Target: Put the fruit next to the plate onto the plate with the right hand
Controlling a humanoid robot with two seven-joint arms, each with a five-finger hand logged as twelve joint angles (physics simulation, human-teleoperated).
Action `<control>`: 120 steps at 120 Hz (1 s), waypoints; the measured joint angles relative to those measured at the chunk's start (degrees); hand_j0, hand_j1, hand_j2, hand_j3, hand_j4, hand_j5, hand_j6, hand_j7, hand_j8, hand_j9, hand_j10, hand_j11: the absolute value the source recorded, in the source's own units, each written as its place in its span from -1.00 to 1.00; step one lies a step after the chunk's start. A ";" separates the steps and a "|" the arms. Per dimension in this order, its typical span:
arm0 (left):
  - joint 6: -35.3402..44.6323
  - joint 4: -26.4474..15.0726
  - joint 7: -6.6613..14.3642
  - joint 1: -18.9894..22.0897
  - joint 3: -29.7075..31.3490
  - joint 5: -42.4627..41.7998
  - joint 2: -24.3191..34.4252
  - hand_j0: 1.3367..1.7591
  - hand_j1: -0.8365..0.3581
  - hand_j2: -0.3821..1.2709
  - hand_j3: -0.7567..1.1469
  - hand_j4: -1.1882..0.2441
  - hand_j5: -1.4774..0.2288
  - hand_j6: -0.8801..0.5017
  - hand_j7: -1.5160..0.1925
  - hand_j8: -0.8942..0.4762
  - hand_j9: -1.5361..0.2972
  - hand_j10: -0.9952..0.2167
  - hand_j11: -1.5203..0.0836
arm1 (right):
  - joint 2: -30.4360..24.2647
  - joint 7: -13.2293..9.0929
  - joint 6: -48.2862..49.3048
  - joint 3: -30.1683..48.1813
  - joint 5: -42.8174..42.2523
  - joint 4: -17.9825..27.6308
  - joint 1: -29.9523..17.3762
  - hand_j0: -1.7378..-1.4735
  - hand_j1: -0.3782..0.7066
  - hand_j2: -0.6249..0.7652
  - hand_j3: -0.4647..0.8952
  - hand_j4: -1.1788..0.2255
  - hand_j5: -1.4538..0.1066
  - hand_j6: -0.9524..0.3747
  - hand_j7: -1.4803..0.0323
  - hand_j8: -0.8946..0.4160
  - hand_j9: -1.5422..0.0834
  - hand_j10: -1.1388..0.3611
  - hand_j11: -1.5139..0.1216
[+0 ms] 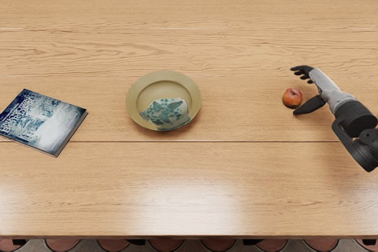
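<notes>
Apple (292,97) just beside spread, empty right hand (316,90); plate (143,89) well left holds patterned cloth (166,112); magazine (40,121) far left.

1. The scene was bright and evenly lit, with soft light falling from above onto the wooden tabletop (248,45).
2. A broad pale sheen of glare lay across the near part of the tabletop, washing out the grain there.
3. Shadows were faint and short, hugging the near edges of the plate (134,87), the magazine (40,121) and the fruit (292,97).
4. Focus was sharp from edge to edge, and the plank lines ran straight.
</notes>
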 joint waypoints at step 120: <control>0.00 0.00 0.00 0.79 -0.08 0.03 0.00 0.52 0.95 -0.53 -0.21 0.63 0.70 0.25 0.75 0.28 0.65 0.61 0.87 | 0.82 -0.12 0.46 -1.54 -1.77 0.38 0.36 -0.42 0.21 0.09 -0.36 -0.20 -0.16 -0.22 -0.10 -0.32 -0.09 -0.30 -0.13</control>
